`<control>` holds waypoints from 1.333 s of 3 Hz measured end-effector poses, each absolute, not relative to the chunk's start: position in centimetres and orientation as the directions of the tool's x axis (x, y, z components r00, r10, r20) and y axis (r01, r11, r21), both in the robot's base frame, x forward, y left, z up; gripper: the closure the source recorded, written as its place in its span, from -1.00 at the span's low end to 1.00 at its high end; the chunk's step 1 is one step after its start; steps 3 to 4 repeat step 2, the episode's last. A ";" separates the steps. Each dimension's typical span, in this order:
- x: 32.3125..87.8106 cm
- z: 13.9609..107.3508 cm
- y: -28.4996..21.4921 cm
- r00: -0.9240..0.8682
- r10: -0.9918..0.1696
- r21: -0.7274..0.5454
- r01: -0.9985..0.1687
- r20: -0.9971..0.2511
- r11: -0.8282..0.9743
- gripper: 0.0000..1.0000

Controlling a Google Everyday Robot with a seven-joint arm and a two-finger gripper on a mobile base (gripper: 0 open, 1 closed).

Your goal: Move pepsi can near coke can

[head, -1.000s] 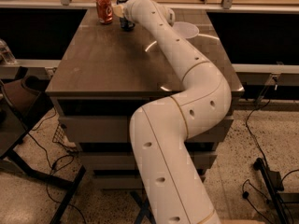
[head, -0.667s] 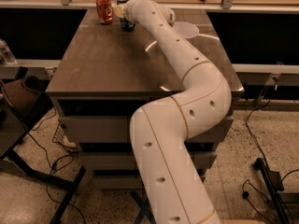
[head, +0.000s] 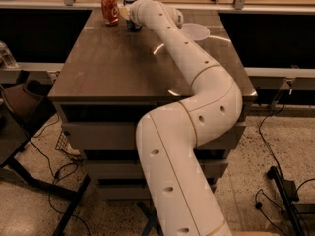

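Pepsi can (head: 133, 25) stands at the upper middle of the frame, just right of the coke can (head: 110, 8), with a narrow gap between them, both upright at the far end of the table (head: 113, 68). My gripper (head: 127, 13) sits right at the blue can, half hiding it, and I cannot tell whether it is clamped on the can or free of it. My worry is the red can: it is so close on the left that any sideways drift of the wrist could clip it and topple it. A tilted pull away could drag the blue can over too. Both cans look close to the far edge, so a push toward the top of the frame could send one off the back. The open room lies toward the bottom of the frame, on the broad tabletop. A pale round dish (head: 196, 32) lies beside the arm at upper right.
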State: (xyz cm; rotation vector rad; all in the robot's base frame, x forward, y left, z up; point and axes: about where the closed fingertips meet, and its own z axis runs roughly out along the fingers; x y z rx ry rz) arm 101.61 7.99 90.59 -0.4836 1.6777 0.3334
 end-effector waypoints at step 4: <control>101.6 90.4 8.2 -0.118 -0.127 -0.052 -0.495 -0.985 0.867 -1.00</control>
